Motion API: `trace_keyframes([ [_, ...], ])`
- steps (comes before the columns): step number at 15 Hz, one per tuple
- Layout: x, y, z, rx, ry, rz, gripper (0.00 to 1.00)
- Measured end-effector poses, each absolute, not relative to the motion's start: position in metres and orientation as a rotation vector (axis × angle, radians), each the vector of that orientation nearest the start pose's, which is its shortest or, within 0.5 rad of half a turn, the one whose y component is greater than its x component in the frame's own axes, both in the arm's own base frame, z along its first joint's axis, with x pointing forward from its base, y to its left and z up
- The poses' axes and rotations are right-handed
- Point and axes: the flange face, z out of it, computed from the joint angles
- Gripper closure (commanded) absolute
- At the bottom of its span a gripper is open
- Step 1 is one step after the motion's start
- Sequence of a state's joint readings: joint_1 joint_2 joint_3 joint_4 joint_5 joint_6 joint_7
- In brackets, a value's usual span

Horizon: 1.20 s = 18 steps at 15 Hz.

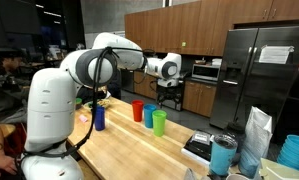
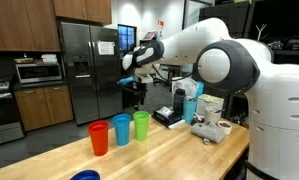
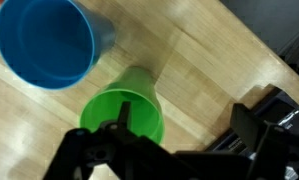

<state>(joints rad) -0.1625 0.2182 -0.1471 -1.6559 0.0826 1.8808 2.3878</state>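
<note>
The fingers (image 3: 251,125) stand wide apart, empty, above the green cup (image 3: 124,110).

Table (image 2: 179,150): wooden top, light grain. On it:
- red cup (image 2: 99,137)
- blue cup (image 2: 120,129), just beside it at 3 o'clock
- green cup (image 2: 141,124), next at 3 o'clock
- black box (image 2: 169,116), 2 o'clock of the green cup
- cloth (image 2: 211,128), crumpled, at 4 o'clock of the box
- navy cup (image 1: 98,118), apart

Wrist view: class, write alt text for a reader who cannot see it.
Looking down, the black pincer hangs over an upright green cup on a wooden table. A blue cup stands beside it at upper left; a black object sits at the right edge.
</note>
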Motion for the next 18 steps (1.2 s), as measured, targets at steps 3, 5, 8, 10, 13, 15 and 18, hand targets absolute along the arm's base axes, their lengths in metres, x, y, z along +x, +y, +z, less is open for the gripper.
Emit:
trace_keyframes([
  [3, 0.600, -0.178, 0.473, -0.649, 3.052, 0.085, 0.00],
  [5, 0.598, -0.176, 0.464, -0.643, 3.062, 0.113, 0.00],
  [8, 0.595, -0.174, 0.450, -0.637, 3.070, 0.139, 0.00],
  [10, 0.594, -0.174, 0.446, -0.637, 3.072, 0.141, 0.00],
  [13, 0.594, -0.173, 0.446, -0.638, 3.070, 0.140, 0.00],
  [15, 0.594, -0.173, 0.447, -0.638, 3.070, 0.140, 0.00],
  [18, 0.594, -0.173, 0.447, -0.638, 3.069, 0.139, 0.00],
])
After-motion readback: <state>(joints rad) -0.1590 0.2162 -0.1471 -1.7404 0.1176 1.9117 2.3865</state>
